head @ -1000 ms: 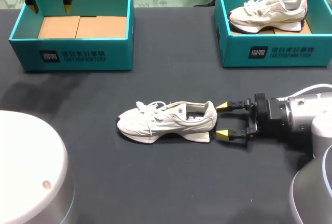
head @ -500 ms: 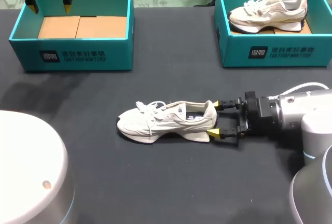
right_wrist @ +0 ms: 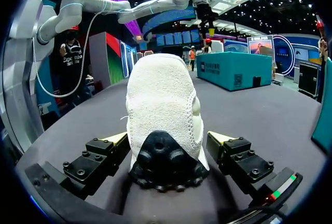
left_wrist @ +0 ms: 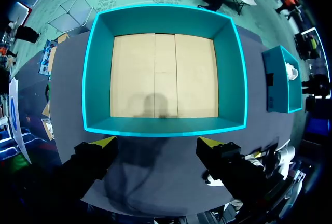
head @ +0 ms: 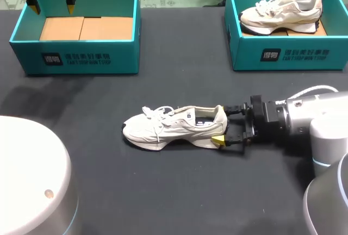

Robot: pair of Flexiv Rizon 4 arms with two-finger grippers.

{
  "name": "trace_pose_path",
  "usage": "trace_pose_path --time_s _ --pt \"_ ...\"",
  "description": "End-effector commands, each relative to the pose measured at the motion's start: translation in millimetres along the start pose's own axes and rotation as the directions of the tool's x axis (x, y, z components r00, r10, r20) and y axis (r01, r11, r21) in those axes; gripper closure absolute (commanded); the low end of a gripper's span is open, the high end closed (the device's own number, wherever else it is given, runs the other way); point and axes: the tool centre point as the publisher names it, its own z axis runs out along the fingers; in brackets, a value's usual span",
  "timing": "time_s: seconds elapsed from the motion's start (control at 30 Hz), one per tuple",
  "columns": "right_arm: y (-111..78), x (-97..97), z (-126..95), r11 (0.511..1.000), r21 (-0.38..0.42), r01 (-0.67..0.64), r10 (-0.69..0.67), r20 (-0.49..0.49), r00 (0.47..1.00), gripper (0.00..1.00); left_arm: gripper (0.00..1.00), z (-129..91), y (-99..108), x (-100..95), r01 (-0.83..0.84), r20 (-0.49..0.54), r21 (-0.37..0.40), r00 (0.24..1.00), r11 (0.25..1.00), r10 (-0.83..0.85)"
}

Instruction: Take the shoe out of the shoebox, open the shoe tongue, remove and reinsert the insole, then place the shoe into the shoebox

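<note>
A cream sneaker [head: 174,127] lies on its sole mid-table, toe to the left and heel to the right. My right gripper [head: 222,124] stands open with one finger on each side of the heel. In the right wrist view the heel [right_wrist: 162,105] sits between the fingers of that gripper [right_wrist: 168,138], with small gaps on both sides. The empty teal shoebox [head: 76,58] stands at the back left. My left gripper [head: 51,7] hangs open over its near side. In the left wrist view the box [left_wrist: 161,19] lies ahead of this gripper [left_wrist: 156,143], showing a bare cardboard floor.
A second teal shoebox [head: 288,55] at the back right holds another cream sneaker [head: 280,13]. The empty shoebox [right_wrist: 233,68] also shows beyond the shoe in the right wrist view. Dark tabletop [head: 179,72] lies open between the boxes and the shoe.
My right gripper has slid left toward the sneaker, so its open fingers now flank the heel instead of standing behind it. The left arm and the shoe have not moved.
</note>
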Motion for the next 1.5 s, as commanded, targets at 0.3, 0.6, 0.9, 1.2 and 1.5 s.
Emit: trace_pose_path --time_s 0.3,0.6,0.9,1.2,1.5 --pt "4.1 3.6 13 0.999 0.04 0.031 -0.031 -0.006 1.0 0.0 0.0 0 0 0.1 0.0 0.001 0.0 1.0 1.0 0.0" --pt "1.3 0.9 19 0.998 0.055 0.036 -0.035 -0.03 0.999 0.0 0.0 0 0 0.1 0.0 0.001 0.0 1.0 1.0 0.0" --pt "-1.5 -3.2 21 0.998 0.058 0.032 -0.03 -0.038 0.999 0.28 0.0 0 0 0.1 0.0 0.001 0.0 1.0 1.0 0.0" --pt "-0.7 -1.6 24 0.997 0.069 0.037 -0.034 -0.041 0.999 1.0 0.0 0 0 0.1 0.0 0.001 0.0 1.0 1.0 0.0" --pt "-2.1 -0.2 26 0.997 0.072 0.028 -0.024 -0.06 0.998 1.0 0.0 0 0 0.1 0.0 0.001 0.0 1.0 1.0 0.0"
